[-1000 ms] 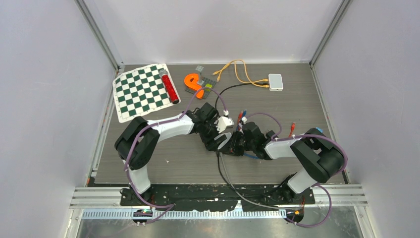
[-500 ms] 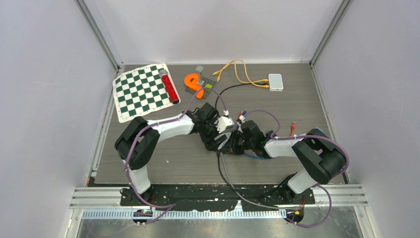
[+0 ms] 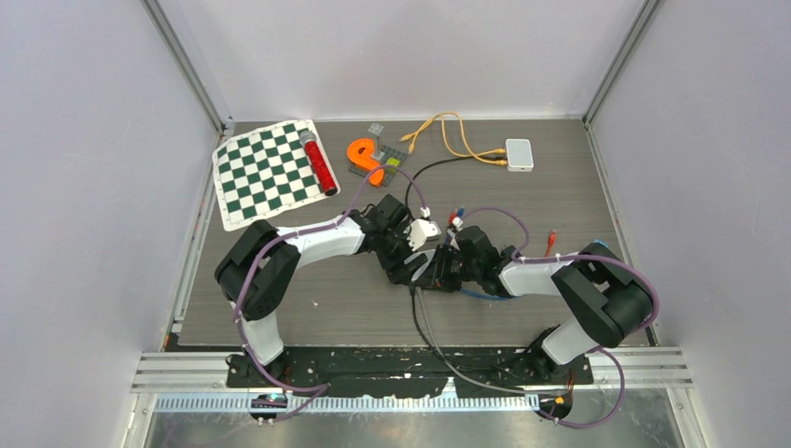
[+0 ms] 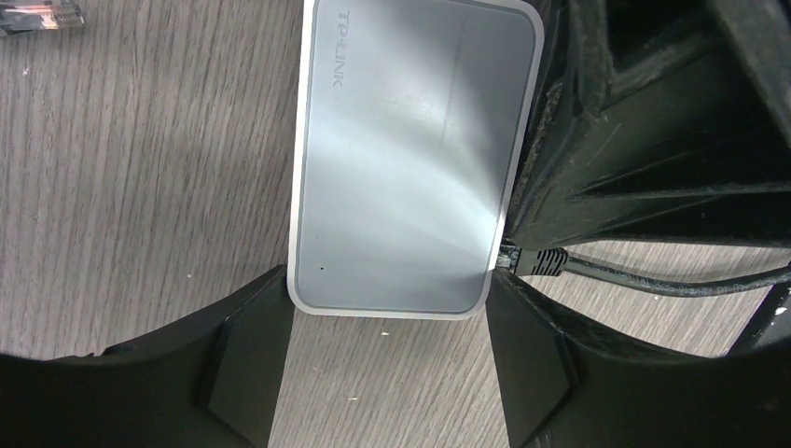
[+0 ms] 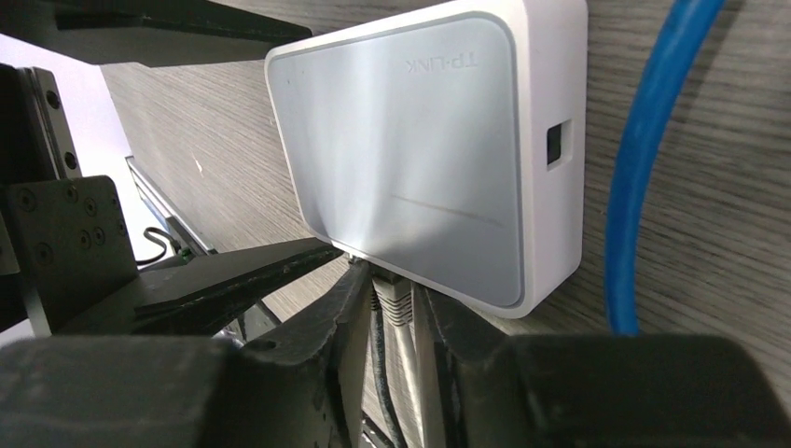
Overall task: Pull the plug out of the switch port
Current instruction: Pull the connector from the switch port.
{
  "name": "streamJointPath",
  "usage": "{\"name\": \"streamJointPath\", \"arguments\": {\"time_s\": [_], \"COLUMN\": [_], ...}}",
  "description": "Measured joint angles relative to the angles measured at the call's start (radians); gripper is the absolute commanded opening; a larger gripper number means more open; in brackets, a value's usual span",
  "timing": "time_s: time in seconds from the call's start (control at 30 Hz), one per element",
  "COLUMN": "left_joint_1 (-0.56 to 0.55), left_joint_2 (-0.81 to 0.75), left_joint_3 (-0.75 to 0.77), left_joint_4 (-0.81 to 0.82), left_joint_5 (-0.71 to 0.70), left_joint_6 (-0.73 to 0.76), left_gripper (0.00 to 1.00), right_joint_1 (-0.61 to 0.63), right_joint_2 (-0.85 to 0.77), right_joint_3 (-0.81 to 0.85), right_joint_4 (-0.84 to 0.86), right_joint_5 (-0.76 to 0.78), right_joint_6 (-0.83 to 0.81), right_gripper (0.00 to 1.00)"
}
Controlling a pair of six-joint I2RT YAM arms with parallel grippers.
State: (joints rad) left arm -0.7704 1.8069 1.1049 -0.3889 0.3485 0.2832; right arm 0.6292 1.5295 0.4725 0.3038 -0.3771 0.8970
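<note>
The left claw (image 4: pixel 387 313) clamps the switch (image 4: pixel 410 159) between its fingers. The right claw (image 5: pixel 392 310) straddles the plug (image 5: pixel 396 299), which sits plugged into the switch just ahead of its tips. Whether it grips the plug is unclear.

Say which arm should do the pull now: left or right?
Right. The right gripper has its fingers either side of the grey plug seated in the switch. The left gripper is clamped on the switch body, so it best serves as the brace.
</note>
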Motion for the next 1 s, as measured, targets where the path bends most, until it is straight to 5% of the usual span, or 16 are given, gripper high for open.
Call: {"name": "streamJointPath", "arguments": {"time_s": [0.23,0.57,1.0], "left_joint_1": [0.0,0.0,0.0], "left_joint_2": [-0.001,-0.003,-0.003], "left_joint_3": [-0.002,-0.006,-0.008], "left_joint_4": [0.006,0.015,0.018], "left_joint_5": [-0.002,-0.006,-0.005], "left_joint_6": [-0.014,-0.014,-0.014], "left_gripper": [0.51,0.51,0.51], "right_joint_1": [-0.006,-0.017,-0.025], "right_joint_2": [0.0,0.021,0.018], "right_joint_3": [-0.001,-0.008,-0.009], "right_joint_4": [0.015,0.034,0.037], "right_joint_5": [-0.01,-0.017,-0.046], "right_joint_6": [0.039,0.035,-0.043], "right_gripper": [0.36,0.05,0.05]}}
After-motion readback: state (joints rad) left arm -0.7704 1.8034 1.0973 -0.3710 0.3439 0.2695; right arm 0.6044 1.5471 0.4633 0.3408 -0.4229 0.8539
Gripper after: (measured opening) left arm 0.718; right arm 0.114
